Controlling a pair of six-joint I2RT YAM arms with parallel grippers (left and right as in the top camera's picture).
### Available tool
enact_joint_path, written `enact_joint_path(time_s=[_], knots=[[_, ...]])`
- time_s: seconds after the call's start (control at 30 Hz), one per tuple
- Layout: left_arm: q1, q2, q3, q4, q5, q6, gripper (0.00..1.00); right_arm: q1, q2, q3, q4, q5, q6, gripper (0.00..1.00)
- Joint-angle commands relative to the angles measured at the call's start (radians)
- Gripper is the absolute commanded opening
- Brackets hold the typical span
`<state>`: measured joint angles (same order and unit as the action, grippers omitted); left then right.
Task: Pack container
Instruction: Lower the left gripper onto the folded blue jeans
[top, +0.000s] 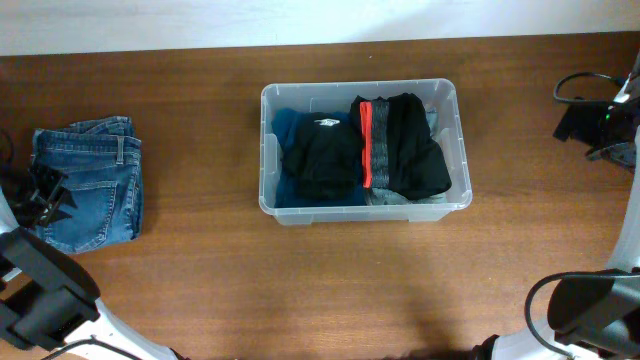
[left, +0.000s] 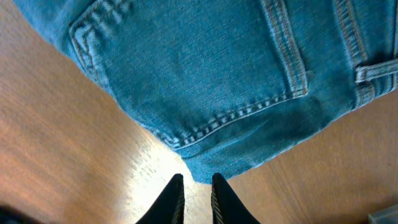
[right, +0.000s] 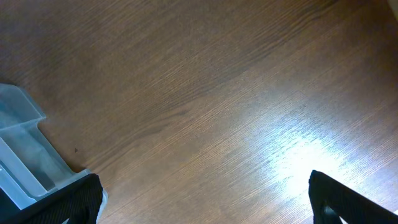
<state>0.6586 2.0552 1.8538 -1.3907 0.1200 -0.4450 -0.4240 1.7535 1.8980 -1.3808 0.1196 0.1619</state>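
Observation:
The clear plastic container (top: 266, 150) stands mid-table, and one corner of it (right: 18, 149) shows in the right wrist view. It holds folded black garments (top: 322, 155), one with a red stripe (top: 366, 140), over blue cloth (top: 285, 125). Folded blue jeans (top: 88, 185) lie on the table at the far left. My left gripper (top: 40, 197) sits at their left edge. In the left wrist view the left gripper (left: 196, 180) has its jaws a narrow gap apart over bare wood, just short of the jeans' hem (left: 205, 74). My right gripper (right: 205, 199) is wide open over bare table.
The right arm (top: 600, 120) and a black cable (top: 575, 85) sit at the table's far right edge. Parts of both arm bases show along the front edge. A pale wall runs behind the table.

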Motion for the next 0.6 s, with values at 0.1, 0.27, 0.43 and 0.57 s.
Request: enact_joint_path(time_s=[0.1,0.27,0.43,0.57], knots=[[0.002,0.003,-0.008,0.035,-0.019,0.016,0.18,-0.003,0.003,-0.002,0.000,0.013,0.012,0.98],[0.013,0.003,-0.008,0.052,-0.023,0.016,0.21,-0.003,0.003,-0.002,0.000,0.013,0.012,0.98],[0.042,0.004,-0.008,0.056,-0.034,0.016,0.99,-0.003,0.003,-0.002,0.000,0.013,0.012,0.98],[0.081,0.005,-0.018,0.060,-0.037,0.015,0.99,-0.003,0.003,-0.002,0.000,0.013,0.012,0.99]])
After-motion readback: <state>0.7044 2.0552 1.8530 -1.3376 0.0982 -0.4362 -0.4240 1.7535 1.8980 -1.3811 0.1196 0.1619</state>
